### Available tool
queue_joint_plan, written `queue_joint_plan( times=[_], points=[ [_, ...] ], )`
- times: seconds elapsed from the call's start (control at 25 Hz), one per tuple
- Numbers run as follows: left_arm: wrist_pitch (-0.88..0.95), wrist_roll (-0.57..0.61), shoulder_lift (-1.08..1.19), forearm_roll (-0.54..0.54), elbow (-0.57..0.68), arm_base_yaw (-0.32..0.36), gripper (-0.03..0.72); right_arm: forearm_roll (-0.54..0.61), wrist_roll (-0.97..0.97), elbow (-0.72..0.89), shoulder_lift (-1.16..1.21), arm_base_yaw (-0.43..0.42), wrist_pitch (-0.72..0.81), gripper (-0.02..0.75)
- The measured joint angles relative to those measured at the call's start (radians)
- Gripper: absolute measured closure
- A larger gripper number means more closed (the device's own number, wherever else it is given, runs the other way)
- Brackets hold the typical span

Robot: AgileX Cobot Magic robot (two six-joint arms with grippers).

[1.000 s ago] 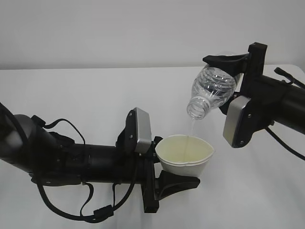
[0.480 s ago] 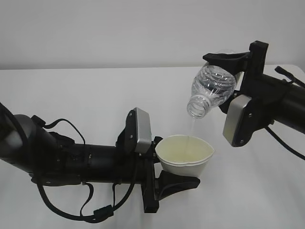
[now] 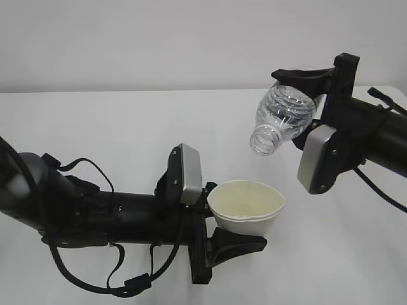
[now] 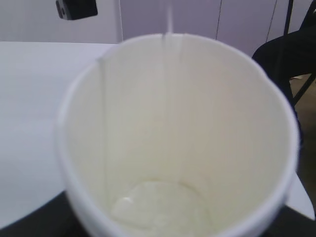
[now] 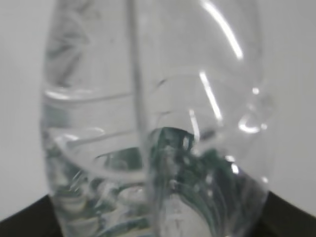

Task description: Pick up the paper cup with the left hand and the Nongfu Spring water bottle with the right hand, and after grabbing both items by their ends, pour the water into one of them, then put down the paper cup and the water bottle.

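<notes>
Left tool (image 3: 238, 232) clamped around paper cup (image 3: 247, 208), upright above white worktop (image 3: 114, 127), a little water (image 4: 158, 205) pooled inside. Right tool (image 3: 305, 86) pinching base end of Nongfu Spring water bottle (image 3: 280, 121), tilted neck-down, mouth just above cup, right of centre.

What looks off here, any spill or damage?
No spill visible. The cup looks squashed: its rim is pinched out of round in the left gripper. The bottle is tipped mouth-down over it in the right gripper; a little water sits in the cup bottom.
</notes>
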Motion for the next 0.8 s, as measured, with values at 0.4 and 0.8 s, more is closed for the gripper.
queue_joint_plan(
  times=[0.4, 0.8],
  points=[
    [0.000, 0.000, 0.000, 0.010, 0.000, 0.000, 0.258, 0.000, 0.000, 0.000, 0.000, 0.000, -0.016, 0.262],
    [0.000, 0.000, 0.000, 0.010, 0.000, 0.000, 0.258, 0.003, 0.000, 0.000, 0.000, 0.000, -0.018, 0.262]
  ],
)
